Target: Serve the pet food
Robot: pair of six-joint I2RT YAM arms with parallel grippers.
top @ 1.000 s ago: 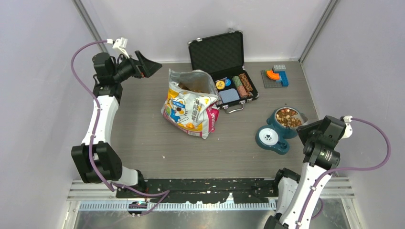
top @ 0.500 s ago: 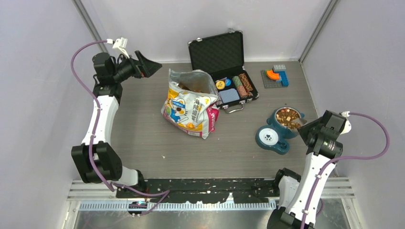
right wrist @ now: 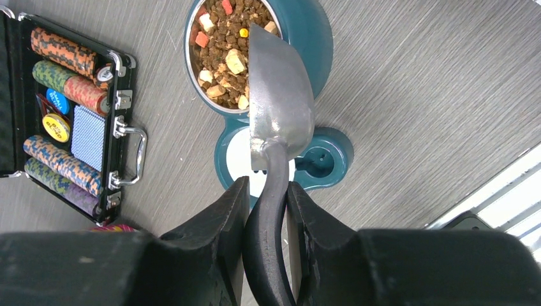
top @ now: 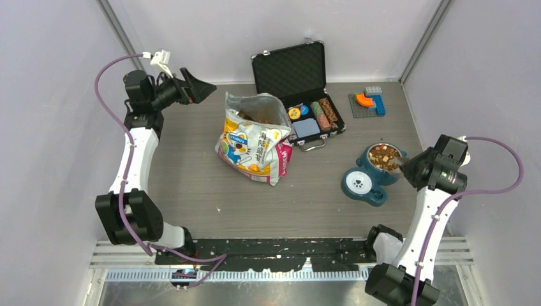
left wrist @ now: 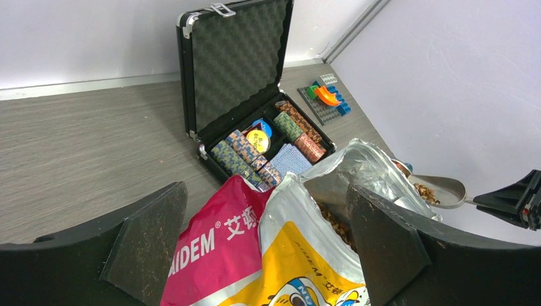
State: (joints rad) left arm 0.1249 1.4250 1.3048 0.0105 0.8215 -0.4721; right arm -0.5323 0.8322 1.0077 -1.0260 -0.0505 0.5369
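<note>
Pinching the scoop (right wrist: 281, 108), right hand (right wrist: 266, 210) holds it over the pet food (right wrist: 224, 39); left hand (left wrist: 265, 241) spread wide, empty.

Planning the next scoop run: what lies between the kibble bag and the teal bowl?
Top view: only bare table between the bag and the bowl; the chip case sits farther back.

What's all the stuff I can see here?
feeder: one, teal, on the right
pet food: one heap, brown, tan and reddish, in the feeder
scoop: one, silver with grey handle, over the feeder
bag: one, white, yellow and pink, open, in the middle
case: one, black, open, behind the bag
poker chips: several stacks, mixed colours, in the case
toy blocks: one cluster, orange and blue, far right corner
left end effector: one, black, open, far left
right end effector: one, black, shut on the scoop handle
</note>
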